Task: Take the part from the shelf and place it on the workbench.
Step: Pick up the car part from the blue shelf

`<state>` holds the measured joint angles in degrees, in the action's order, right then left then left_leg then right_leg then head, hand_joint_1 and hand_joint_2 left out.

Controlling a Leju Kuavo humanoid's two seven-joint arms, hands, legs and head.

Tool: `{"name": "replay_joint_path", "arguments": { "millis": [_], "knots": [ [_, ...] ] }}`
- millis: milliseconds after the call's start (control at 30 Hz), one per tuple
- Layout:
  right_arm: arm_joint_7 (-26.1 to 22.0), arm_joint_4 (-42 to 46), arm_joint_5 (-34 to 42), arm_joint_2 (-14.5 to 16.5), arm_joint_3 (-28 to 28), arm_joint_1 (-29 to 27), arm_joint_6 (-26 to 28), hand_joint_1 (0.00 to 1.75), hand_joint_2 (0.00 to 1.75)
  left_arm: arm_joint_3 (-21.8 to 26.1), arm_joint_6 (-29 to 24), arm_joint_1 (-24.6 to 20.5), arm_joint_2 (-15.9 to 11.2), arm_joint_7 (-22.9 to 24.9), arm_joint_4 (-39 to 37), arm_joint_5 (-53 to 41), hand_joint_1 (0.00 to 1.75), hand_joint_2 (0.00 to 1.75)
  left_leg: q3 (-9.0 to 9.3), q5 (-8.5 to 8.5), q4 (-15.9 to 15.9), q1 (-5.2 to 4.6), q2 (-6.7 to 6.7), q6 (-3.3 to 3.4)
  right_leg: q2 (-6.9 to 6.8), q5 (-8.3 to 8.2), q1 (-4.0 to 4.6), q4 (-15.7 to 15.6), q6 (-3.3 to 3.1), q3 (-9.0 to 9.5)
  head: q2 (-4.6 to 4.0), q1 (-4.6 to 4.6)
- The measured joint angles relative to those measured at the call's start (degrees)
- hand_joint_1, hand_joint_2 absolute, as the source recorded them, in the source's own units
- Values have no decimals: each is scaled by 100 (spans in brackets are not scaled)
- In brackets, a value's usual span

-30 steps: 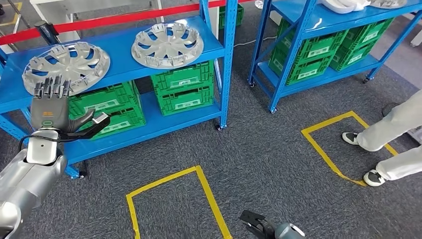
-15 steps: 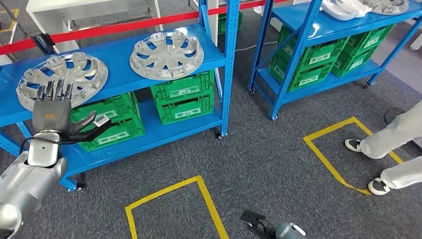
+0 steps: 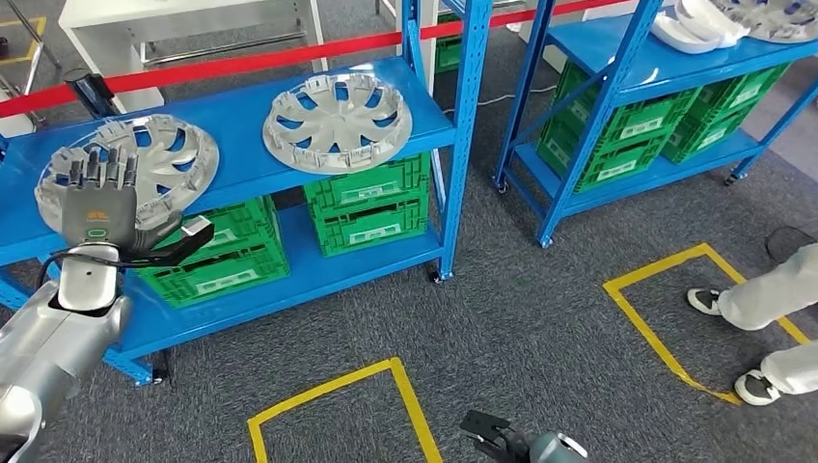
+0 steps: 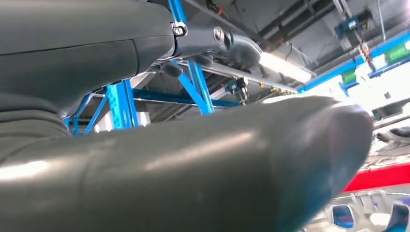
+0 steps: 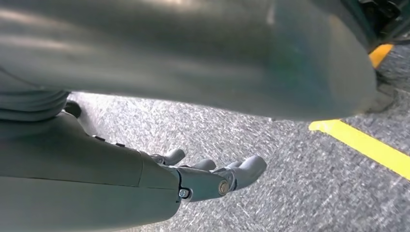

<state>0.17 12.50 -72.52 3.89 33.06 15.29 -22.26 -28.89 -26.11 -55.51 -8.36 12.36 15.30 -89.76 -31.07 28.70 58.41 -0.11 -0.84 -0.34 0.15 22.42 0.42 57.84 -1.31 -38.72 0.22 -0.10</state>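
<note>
Two silver hubcaps lie flat on the top board of the blue shelf (image 3: 246, 125): a left hubcap (image 3: 169, 154) and a right hubcap (image 3: 338, 121). My left hand (image 3: 101, 207) is raised in front of the left hubcap's near rim, fingers straight and apart, thumb out to the side, holding nothing. Its thick thumb (image 4: 193, 164) is close up in the left wrist view, with a bit of hubcap (image 4: 367, 217) beyond it. My right hand (image 3: 502, 439) hangs low over the carpet, its fingers (image 5: 212, 174) loosely apart and empty.
Green crates (image 3: 371, 207) fill the shelf's lower board. A second blue shelf (image 3: 627, 58) with crates stands to the right. A person's legs (image 3: 762, 299) stand at a yellow floor square at right. Another yellow square (image 3: 333, 405) marks the carpet near me. Red barrier tape (image 3: 241, 63) runs behind.
The whole picture has shifted, so the camera has moved. My left hand now overlaps more of the left hubcap's near rim. It stays spread and empty.
</note>
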Motion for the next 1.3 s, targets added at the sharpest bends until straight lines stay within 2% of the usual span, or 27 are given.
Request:
{"name": "replay_joint_path", "arguments": {
  "millis": [67, 100, 167, 200, 233, 267, 300, 333, 400, 433, 467, 567, 633, 667, 733, 767, 800, 833, 900, 967, 1033, 1100, 1133, 1167, 1233, 1267, 1300],
  "knots": [
    [-4, 0, 1, -1, -9, 27, -19, 0, 0, -43, 103, -90, -16, 50, 5, 0, 0, 0, -37, -24, 145, -2, 1, -55, 1, 14, -26, -34, -63, 101, 0, -2],
    [-6, 0, 1, -2, -12, 42, -20, 0, 0, -58, 128, -131, -27, 66, 6, 0, 0, 0, -128, -34, 331, 0, 9, -83, 2, 43, -39, -43, -98, 169, 0, -10],
    [-15, 0, 7, -4, -19, 64, -12, 0, 0, -82, 202, -188, -51, 128, -3, 0, 0, 0, -492, 73, 939, 20, 29, -139, 12, 121, -60, -57, -146, 292, 0, -24],
    [-17, 0, 14, -4, -23, 67, -8, 0, 0, -93, 254, -209, -66, 168, -13, -1, 0, 0, -720, 216, 1256, 31, 37, -166, 19, 165, -66, -56, -155, 338, 0, -26],
    [-20, 0, 23, -4, -31, 65, -4, 0, 0, -102, 313, -223, -80, 211, -25, 0, 0, 0, -920, 369, 1484, 42, 42, -188, 28, 211, -72, -49, -153, 382, 0, -25],
    [-19, 0, 32, -4, -38, 58, -9, 0, 0, -108, 365, -237, -97, 240, -34, 1, 0, 0, -1056, 465, 1574, 51, 47, -206, 38, 262, -78, -39, -144, 430, 0, -25],
    [-14, 0, 38, -4, -44, 51, -15, 0, 0, -112, 405, -258, -114, 258, -40, 1, 0, 0, -1099, 431, 1482, 59, 51, -218, 45, 319, -86, -23, -130, 485, 0, -25],
    [-7, 0, 40, -4, -49, 45, -21, 0, 0, -115, 435, -288, -131, 269, -45, 3, 0, 0, -1053, 250, 1216, 68, 54, -226, 50, 381, -96, -4, -110, 546, 0, -25],
    [7, 0, 42, -4, -51, 38, -28, 0, 0, -121, 466, -357, -160, 272, -56, 7, 0, 0, -847, -318, 462, 84, 68, -230, 53, 512, -105, 46, -51, 656, 0, -26],
    [11, 0, 44, -5, -51, 41, -23, 0, 0, -127, 481, -389, -168, 273, -67, 9, 0, 0, -771, -470, 205, 84, 77, -202, 55, 564, -103, 65, -18, 683, 0, -28],
    [15, 0, 46, -6, -51, 44, -20, 0, 0, -135, 494, -408, -174, 275, -78, 10, 0, 0, -730, -567, 69, 80, 81, -163, 56, 607, -97, 75, 21, 697, 0, -30],
    [27, 0, 60, -17, -51, 26, -31, 0, 0, -167, 554, -438, -169, 298, -92, 8, 0, 0, -658, -572, 58, 82, 66, -25, 49, 639, -82, 160, 114, 699, 0, -30],
    [14, 0, 74, -27, -51, 16, -38, 0, 0, -194, 623, -481, -154, 343, -96, 0, 0, 0, -592, -530, 52, 96, 54, 41, 26, 672, -88, 526, 153, 504, 0, -26],
    [6, 0, 80, -28, -51, 13, -39, 0, 0, -209, 665, -499, -146, 371, -100, -4, 0, 0, -567, -503, 49, 95, 51, 68, 15, 754, -92, 847, 173, 300, 0, -26],
    [-3, 0, 87, -30, -51, -5, -37, 0, 0, -258, 766, -510, -143, 428, -117, -9, 0, 0, -529, -443, 52, 76, 43, 104, 9, 1028, -88, 1509, 191, -173, 0, -26],
    [-8, 0, 87, -31, -51, -17, -39, 0, 0, -294, 819, -503, -142, 451, -128, -9, 0, 0, -502, -409, 54, 62, 36, 113, 9, 1105, -83, 1694, 184, -358, 0, -25],
    [-12, 0, 87, -31, -51, -26, -41, 0, 0, -331, 870, -496, -141, 473, -138, -9, 0, 0, -468, -375, 56, 46, 28, 118, 10, 1063, -74, 1698, 166, -451, 0, -25],
    [-16, 0, 87, -31, -51, -30, -44, 0, 0, -366, 911, -491, -141, 493, -146, -9, 0, 0, -422, -338, 57, 27, 22, 120, 10, 892, -58, 1509, 133, -446, 0, -25],
    [-21, 0, 86, -37, -52, -22, -47, 0, 0, -417, 1029, -498, -144, 554, -157, -9, 0, 0, -321, -267, 54, -3, 20, 117, 7, 362, -2, 727, 10, -180, 0, -28],
    [-21, 0, 84, -45, -54, 3, -51, 0, 0, -469, 1244, -515, -169, 653, -181, -7, 0, 0, -261, -214, 28, -15, 17, 82, 2, 175, 61, 164, -89, 50, 0, -23],
    [-18, 0, 83, -48, -55, 21, -56, 0, 0, -501, 1433, -504, -207, 729, -203, 5, 0, 0, -230, -222, 45, -18, 14, 5, 3, 197, 80, 19, -129, 140, 0, -15],
    [-17, 0, 84, -47, -56, 25, -57, 0, 0, -511, 1587, -487, -247, 777, -208, 15, 0, 0, -228, -193, 135, -15, 21, -68, 3, 125, 48, -56, -167, 260, 0, -19],
    [-19, 0, 85, -46, -57, 32, -56, 0, 0, -516, 1697, -494, -271, 808, -215, 19, 0, 0, -273, -117, 245, -12, 27, -97, 2, 121, 32, -77, -183, 317, 0, -25],
    [-20, 0, 86, -46, -57, 41, -50, 0, 0, -521, 1821, -499, -299, 840, -225, 27, 0, 0, -383, 5, 461, -3, 34, -124, 5, 126, 18, -94, -199, 360, 0, -32],
    [-18, 0, 91, -43, -58, 42, -39, 0, 0, -528, 2002, -478, -341, 883, -249, 66, 0, 0, -747, 290, 1097, 20, 43, -177, 11, 157, 10, -90, -224, 390, 0, -40],
    [-12, 0, 94, -42, -58, 31, -35, 0, 0, -529, 2040, -447, -355, 889, -256, 92, 0, 0, -931, 373, 1363, 34, 45, -205, 13, 177, 4, -80, -226, 396, 0, -40],
    [-4, 0, 98, -39, -58, 17, -35, 0, 0, -530, 2061, -412, -361, 890, -260, 113, 0, 0, -1046, 365, 1474, 47, 47, -224, 13, 200, -3, -63, -220, 400, 0, -40]
  ]
}}
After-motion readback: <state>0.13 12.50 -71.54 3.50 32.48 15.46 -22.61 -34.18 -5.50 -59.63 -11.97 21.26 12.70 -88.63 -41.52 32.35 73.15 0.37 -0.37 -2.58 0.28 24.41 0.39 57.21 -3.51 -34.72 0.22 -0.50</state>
